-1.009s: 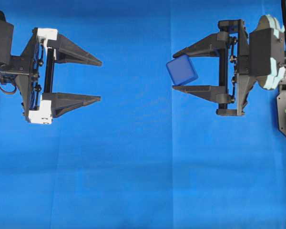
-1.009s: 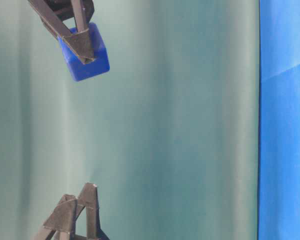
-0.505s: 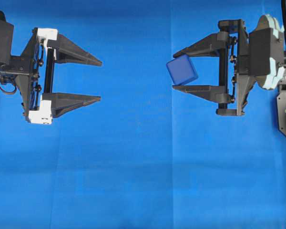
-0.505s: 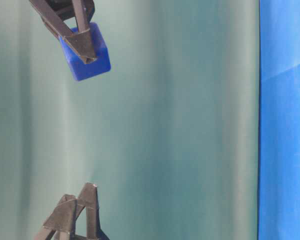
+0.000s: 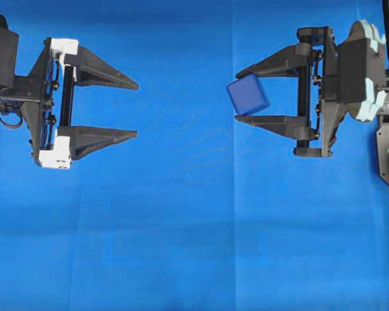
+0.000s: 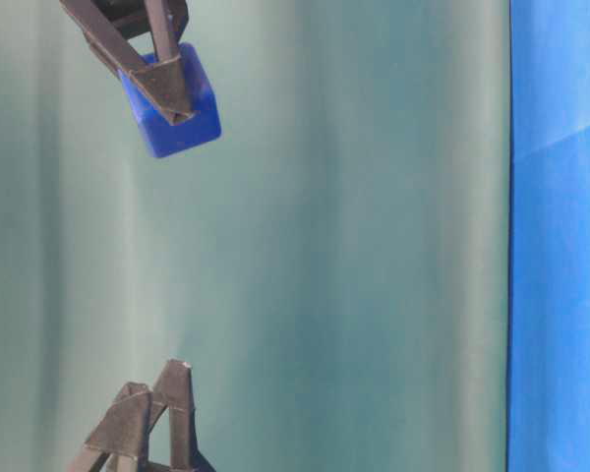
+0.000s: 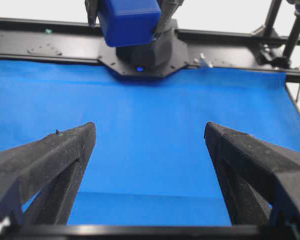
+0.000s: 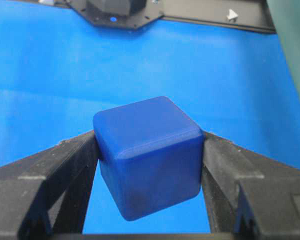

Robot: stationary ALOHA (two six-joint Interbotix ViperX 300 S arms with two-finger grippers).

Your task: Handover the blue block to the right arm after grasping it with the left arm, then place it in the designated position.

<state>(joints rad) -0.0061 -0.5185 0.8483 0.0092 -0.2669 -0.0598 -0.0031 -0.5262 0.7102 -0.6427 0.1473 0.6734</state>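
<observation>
- The blue block point(image 5: 247, 94) is pinched between the two triangular black fingers of the right end effector point(image 5: 246, 92), near their tips, and is carried clear above the blue cloth point(image 5: 181, 227) that covers the bench.
- The block sits tilted in that grip, one corner turned toward the left end effector point(image 5: 136, 109); in the right wrist view the block point(image 8: 149, 155) fills the gap between the fingers point(image 8: 65, 165), both of them pressed against its sides.
- The left end effector is spread wide with nothing between its fingers, well apart from the block across the middle of the cloth, and faces it at roughly the same level in the overhead view.
- From the left wrist view, the block point(image 7: 129, 21) hangs at the top of the picture, straight ahead between the spread fingers point(image 7: 50, 160).
- In the table-level view the block point(image 6: 172, 103) is seen against a grey-green backdrop point(image 6: 354, 246), with one black finger crossing its face.
</observation>
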